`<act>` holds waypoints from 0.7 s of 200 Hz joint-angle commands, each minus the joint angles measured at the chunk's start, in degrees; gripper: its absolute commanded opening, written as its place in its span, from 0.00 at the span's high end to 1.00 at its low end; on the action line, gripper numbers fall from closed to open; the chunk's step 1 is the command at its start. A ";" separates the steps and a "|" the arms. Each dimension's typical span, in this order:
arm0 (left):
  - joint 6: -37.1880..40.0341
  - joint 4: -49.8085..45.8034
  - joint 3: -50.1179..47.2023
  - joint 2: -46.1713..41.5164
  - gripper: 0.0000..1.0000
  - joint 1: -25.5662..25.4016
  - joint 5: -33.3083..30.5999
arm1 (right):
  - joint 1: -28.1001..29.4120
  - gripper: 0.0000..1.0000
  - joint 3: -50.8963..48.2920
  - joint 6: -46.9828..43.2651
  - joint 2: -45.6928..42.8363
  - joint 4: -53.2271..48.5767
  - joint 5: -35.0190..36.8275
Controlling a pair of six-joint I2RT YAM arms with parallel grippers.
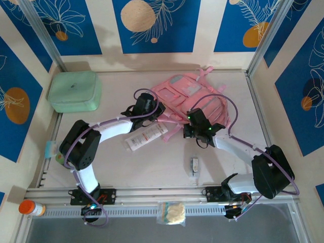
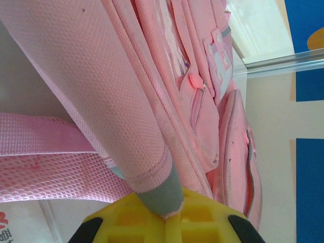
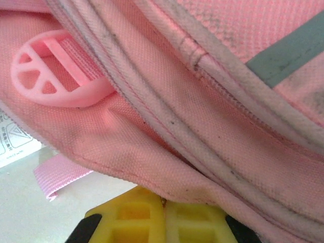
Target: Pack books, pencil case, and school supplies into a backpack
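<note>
The backpack [image 1: 195, 96] lies flat toward the far side of the tabletop [image 1: 152, 174]. The left fingers [image 2: 171, 221] are at the backpack's left edge, pressed together on a pink flap [image 2: 152, 167] of the backpack, with its grey tip pinched between them. The right fingers [image 3: 164, 212] are at the backpack's near edge, pressed together beneath a pink hem. They may be nipping that hem, but the view is too close to be sure. The pencil case [image 1: 147, 136] lies just off the backpack's near-left corner, between the two arms. The school supplies item [image 1: 194, 165] lies apart, on the near side of the backpack. A mint-green case [image 1: 75, 91] sits well to the backpack's left.
</note>
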 commanded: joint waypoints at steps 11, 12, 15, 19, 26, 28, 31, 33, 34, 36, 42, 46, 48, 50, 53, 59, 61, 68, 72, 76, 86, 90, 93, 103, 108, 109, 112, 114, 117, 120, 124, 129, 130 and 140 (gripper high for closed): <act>2.76 2.02 0.31 -2.45 1.00 2.74 1.58 | 0.61 1.00 1.58 2.15 -2.20 -2.08 1.45; 2.83 1.91 0.35 -2.46 1.00 2.92 1.61 | 0.64 1.00 1.60 2.28 -2.33 -2.41 1.42; 3.26 1.58 0.50 -2.39 1.00 3.40 1.75 | 0.77 1.00 1.63 2.69 -2.51 -3.25 1.39; 3.70 0.99 0.72 -2.31 1.00 4.13 2.07 | 0.95 1.00 1.58 3.11 -3.02 -4.50 1.45; 4.45 -0.06 1.44 -1.95 1.00 5.36 2.74 | 1.66 1.00 1.26 4.04 -3.90 -6.43 2.30; 4.67 -0.32 1.51 -1.89 1.00 5.76 3.01 | 1.86 1.00 1.18 4.35 -4.16 -7.02 2.60; 5.06 -0.58 1.85 -1.72 1.00 6.34 3.30 | 2.02 1.00 1.02 4.81 -4.52 -7.78 2.88; 5.22 -0.76 2.10 -1.55 1.00 6.71 3.47 | 2.13 1.00 0.86 5.07 -4.87 -8.28 2.88; 5.42 -0.84 2.17 -1.52 1.00 6.88 3.56 | 2.19 1.00 0.71 5.24 -4.99 -8.49 2.88; 5.73 -1.02 2.35 -1.39 1.00 7.26 3.63 | 2.26 1.00 0.56 5.40 -5.20 -8.94 2.77; 6.41 -1.84 3.08 -0.72 1.00 8.33 4.11 | 2.26 1.00 0.05 6.13 -6.03 -10.30 2.15; 6.72 -2.43 3.57 -0.15 1.00 9.08 4.51 | 2.20 1.00 -0.19 6.72 -6.46 -11.30 1.81; 6.80 -2.69 3.89 0.23 1.00 9.43 4.66 | 2.17 1.00 -0.39 6.98 -6.74 -11.73 1.60; 6.93 -2.87 4.21 0.54 1.00 9.85 5.00 | 2.21 1.00 -0.53 7.16 -6.94 -12.25 1.33; 7.16 -3.06 4.58 0.98 1.00 10.47 5.50 | 2.08 1.00 -0.79 7.30 -7.19 -12.75 0.92; 7.19 -3.21 5.41 1.94 1.00 11.66 6.61 | 1.95 1.00 -1.31 7.40 -7.82 -13.89 -0.20; 7.14 -3.22 5.58 2.42 1.00 12.10 7.11 | 1.85 1.00 -1.42 7.42 -8.00 -14.29 -0.51; 7.18 -3.02 6.38 3.73 1.00 13.39 8.50 | 1.60 1.00 -1.57 7.94 -8.42 -15.93 -0.81; 7.32 -2.88 6.86 4.55 1.00 14.02 9.11 | 1.47 1.00 -1.48 8.27 -8.74 -16.89 -0.69; 7.66 -3.07 7.66 5.42 1.00 14.59 9.76 | 1.38 1.00 -1.29 8.41 -8.98 -17.65 -0.65; 8.96 -4.51 10.30 7.42 1.00 15.76 11.73 | 1.37 1.00 -0.55 7.57 -9.37 -18.02 -1.98; 9.46 -5.32 11.54 8.23 1.00 16.01 12.41 | 1.46 1.00 -0.16 7.12 -9.39 -17.67 -3.18; 9.89 -5.81 12.28 8.81 1.00 16.22 13.01 | 1.59 1.00 0.17 6.93 -9.41 -17.39 -4.11; 10.99 -6.96 14.71 10.36 1.00 16.41 14.46 | 1.88 1.00 1.47 6.48 -8.79 -16.41 -7.26; 11.31 -7.60 15.38 10.68 1.00 16.41 14.71 | 1.96 1.00 2.19 6.37 -8.23 -16.00 -8.79; 11.41 -7.65 15.49 10.70 1.00 16.39 14.76 | 1.97 1.00 2.35 6.37 -8.12 -15.91 -9.02; 11.64 -7.77 15.66 10.87 0.96 16.38 14.99 | 1.98 1.00 2.78 6.52 -7.84 -15.76 -9.59; 11.76 -7.76 15.75 10.96 0.94 16.31 15.10 | 1.98 1.00 3.08 6.62 -7.63 -15.68 -9.86; 11.92 -7.72 15.70 10.94 0.90 16.29 15.28 | 2.06 1.00 3.44 6.83 -7.17 -15.54 -10.09; 11.85 -7.58 15.50 10.82 0.86 16.29 15.45 | 2.12 1.00 3.81 7.07 -6.82 -15.41 -10.13; 11.65 -6.95 14.97 10.61 0.80 16.27 15.67 | 2.19 1.00 4.19 7.22 -6.42 -15.16 -10.13; 11.20 -5.72 13.86 10.15 0.74 16.29 16.02 | 2.25 1.00 4.56 7.08 -5.90 -14.62 -10.28; 11.14 -5.44 13.59 10.04 0.72 16.29 16.12 | 2.25 1.00 4.67 7.03 -5.76 -14.52 -10.30; 10.22 -3.22 10.79 8.68 0.62 16.26 16.74 | 2.34 1.00 5.43 6.80 -4.68 -14.06 -10.18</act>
